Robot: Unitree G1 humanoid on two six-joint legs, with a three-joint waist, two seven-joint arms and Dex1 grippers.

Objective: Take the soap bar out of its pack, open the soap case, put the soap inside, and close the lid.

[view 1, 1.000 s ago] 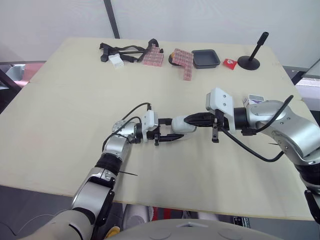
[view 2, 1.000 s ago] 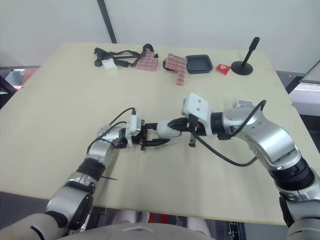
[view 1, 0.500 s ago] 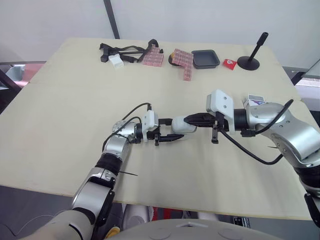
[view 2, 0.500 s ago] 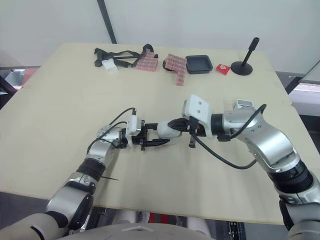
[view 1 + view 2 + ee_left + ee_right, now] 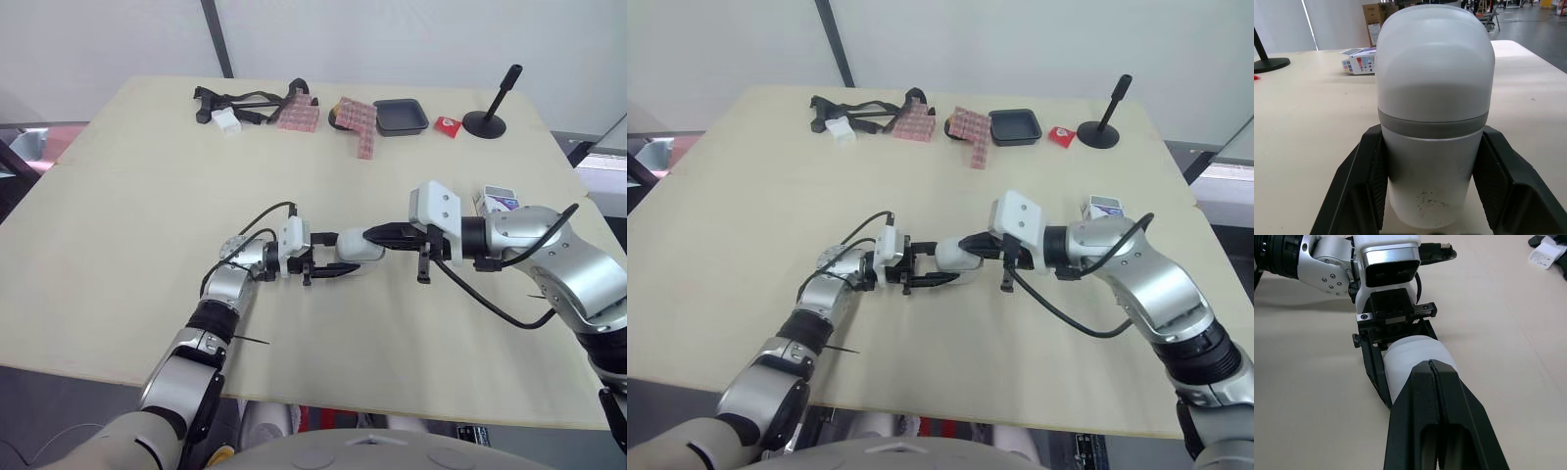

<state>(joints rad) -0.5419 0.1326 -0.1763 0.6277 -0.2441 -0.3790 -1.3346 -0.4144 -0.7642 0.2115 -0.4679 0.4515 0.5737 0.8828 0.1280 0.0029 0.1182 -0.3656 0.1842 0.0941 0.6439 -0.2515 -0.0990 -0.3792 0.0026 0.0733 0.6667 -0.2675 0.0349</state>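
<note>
The white soap case [image 5: 358, 245] is over the middle of the bench [image 5: 147, 196]. The left jaws squeeze its two sides and hold it. The right jaws are pressed tight together with nothing between them, and their tip touches the top of the case. The soap pack [image 5: 498, 199] sits beside the right arm.
</note>
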